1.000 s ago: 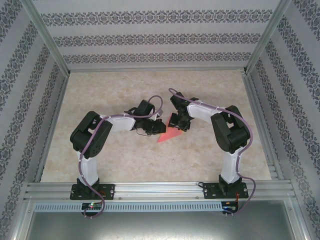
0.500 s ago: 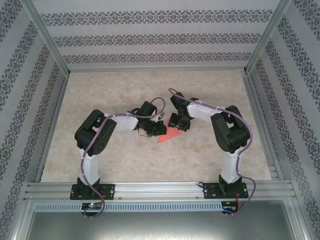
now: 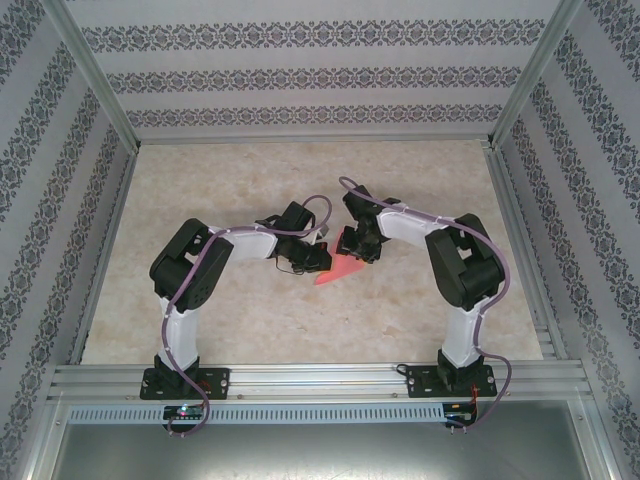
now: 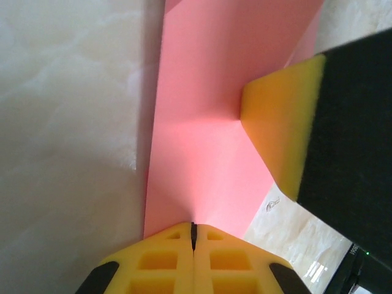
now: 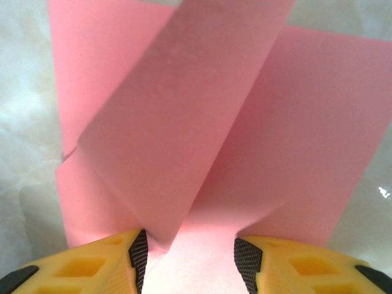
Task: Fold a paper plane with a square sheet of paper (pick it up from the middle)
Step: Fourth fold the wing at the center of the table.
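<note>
pink paper [image 4: 196, 153] pinched by left hand [image 4: 193, 234], edges cut off

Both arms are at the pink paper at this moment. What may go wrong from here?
1. The left gripper has its jaws shut on one edge of the square sheet of paper. If it pulls sideways, the sheet may tear or shift.
2. The right gripper has its jaws open at the foot of a raised flap. Closing there may set a crooked crease.
</note>
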Controlling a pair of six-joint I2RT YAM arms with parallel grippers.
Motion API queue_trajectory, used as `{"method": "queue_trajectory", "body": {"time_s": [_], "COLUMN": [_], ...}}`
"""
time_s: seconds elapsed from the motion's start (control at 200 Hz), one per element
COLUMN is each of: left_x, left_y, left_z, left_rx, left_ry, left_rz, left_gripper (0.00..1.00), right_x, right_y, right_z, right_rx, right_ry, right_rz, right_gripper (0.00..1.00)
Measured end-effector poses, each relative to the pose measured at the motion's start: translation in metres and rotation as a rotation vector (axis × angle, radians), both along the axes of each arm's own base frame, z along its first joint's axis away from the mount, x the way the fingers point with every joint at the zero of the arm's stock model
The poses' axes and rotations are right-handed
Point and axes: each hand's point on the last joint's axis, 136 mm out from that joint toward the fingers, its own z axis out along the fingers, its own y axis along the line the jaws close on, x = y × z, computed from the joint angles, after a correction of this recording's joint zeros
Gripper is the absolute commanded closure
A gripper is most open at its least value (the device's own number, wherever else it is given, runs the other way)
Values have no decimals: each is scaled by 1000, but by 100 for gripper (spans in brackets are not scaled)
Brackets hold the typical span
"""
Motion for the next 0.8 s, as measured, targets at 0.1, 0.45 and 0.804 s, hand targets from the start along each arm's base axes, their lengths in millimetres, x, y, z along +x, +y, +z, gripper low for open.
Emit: {"method": "queue_trajectory", "body": {"time_s": [0.1,0.45,0.804], "left_x": [0,-1,-1], "left_y": [-1,1,0], "left_z": [0,-1,-2], "left_rx": [8,33,37], "left_ry": [-3,0,2], "left_rz": [-6,-20,-31], "left_gripper": [100,100,100], "right_x": [-4,-1,-13], "right_y": [0,-22,25], "right_z": [6,83,47], "right_rx": [40,153,235], "right_ry": [-14,-255,-242], "right_rz": [16,36,146], "right_gripper": [49,58,92]}}
